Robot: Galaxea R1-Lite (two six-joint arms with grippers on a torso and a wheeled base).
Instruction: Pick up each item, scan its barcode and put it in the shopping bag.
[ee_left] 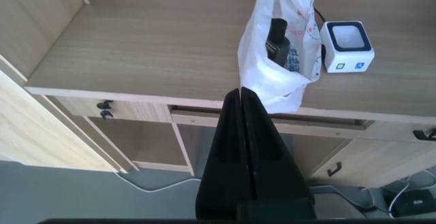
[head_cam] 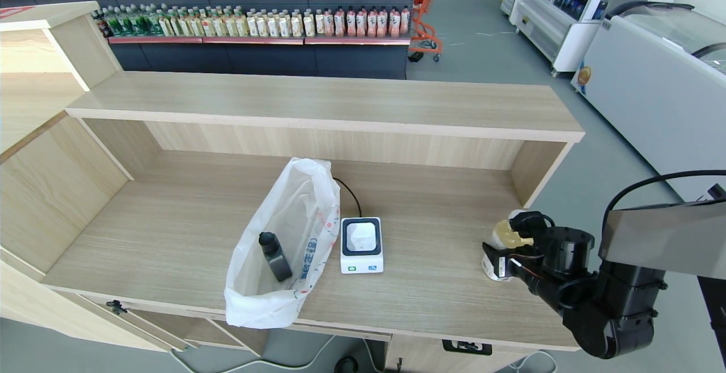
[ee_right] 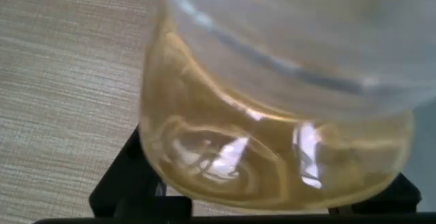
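Two arms showed on my feeds. My left gripper [ee_left: 242,96] hung out in front of the pale wooden counter [ee_left: 136,40], with its black fingers pressed shut on nothing. On the counter, the white plastic shopping bag [head_cam: 295,214] lay at the front edge with its mouth open. A dark grey bottle [head_cam: 275,257] rested inside it. Just beside the bag, to its right, sat the white barcode scanner [head_cam: 361,244] with a black-framed window, and a black cable [head_cam: 349,191] ran back from it. Well apart, near the counter's right end, my right gripper [head_cam: 500,249] had its fingers clamped around a clear container of pale yellow liquid [head_cam: 503,232]. I could not tell whether the container touched the counter.
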